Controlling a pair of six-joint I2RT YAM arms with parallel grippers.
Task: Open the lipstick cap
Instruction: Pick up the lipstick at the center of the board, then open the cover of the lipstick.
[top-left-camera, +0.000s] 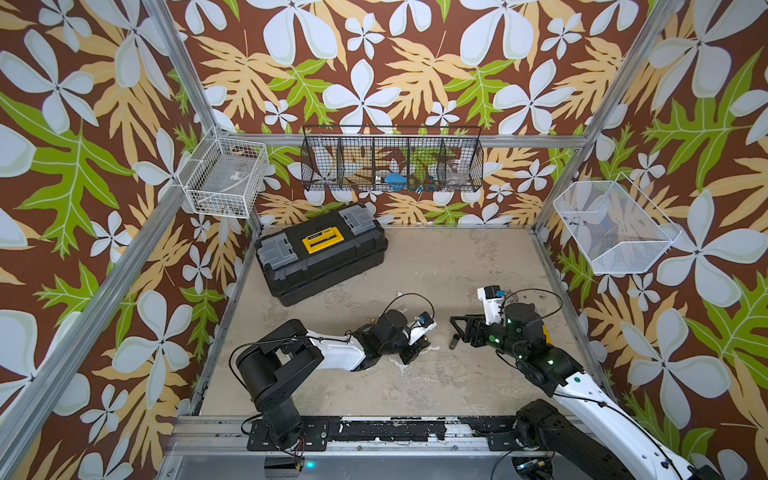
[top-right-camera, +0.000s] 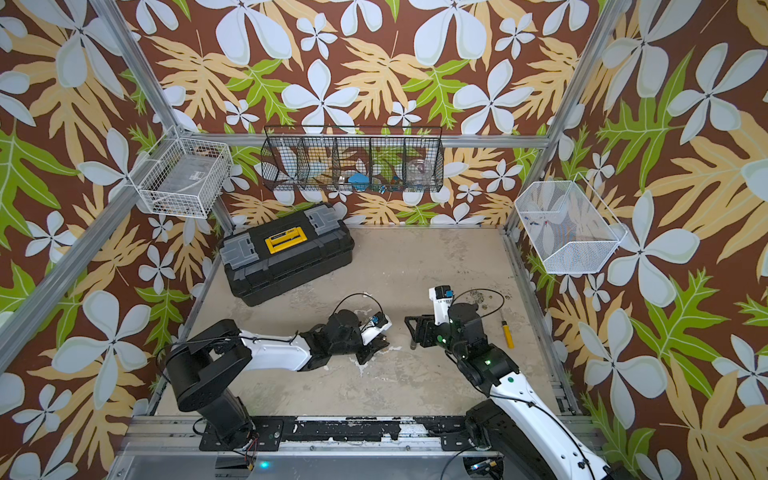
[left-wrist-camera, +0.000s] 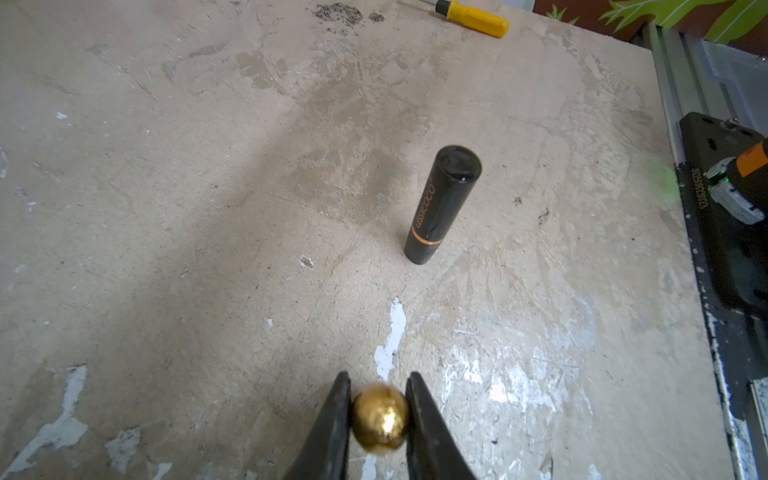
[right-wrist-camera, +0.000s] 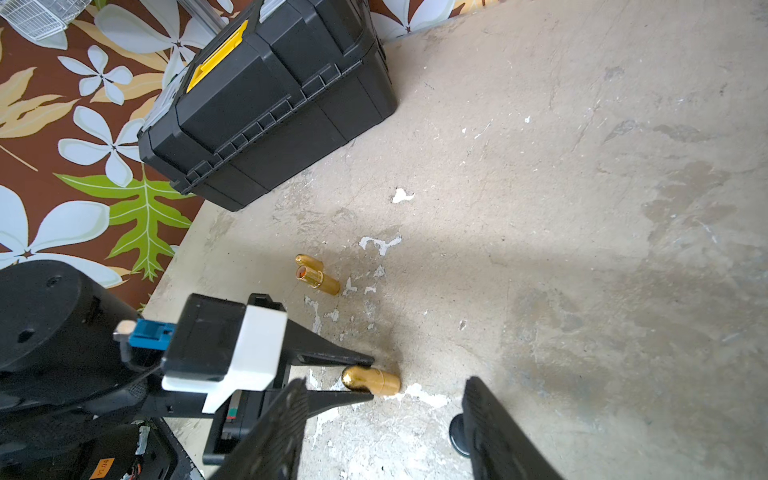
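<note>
The left fingers (left-wrist-camera: 332, 428) grip an upright gold tube (left-wrist-camera: 380, 415); the right fingers (right-wrist-camera: 274, 432) stand open beside the upright black lipstick (left-wrist-camera: 442, 203).

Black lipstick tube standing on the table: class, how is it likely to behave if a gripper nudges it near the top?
The black lipstick tube stands upright, tall over a narrow base, so it would probably tip rather than slide. Being round, it would likely roll once down. Its glossy surface may slip in a light grip.

Top views overlook the whole table (top-left-camera: 457, 270); wrist cameras sit close above it.
</note>
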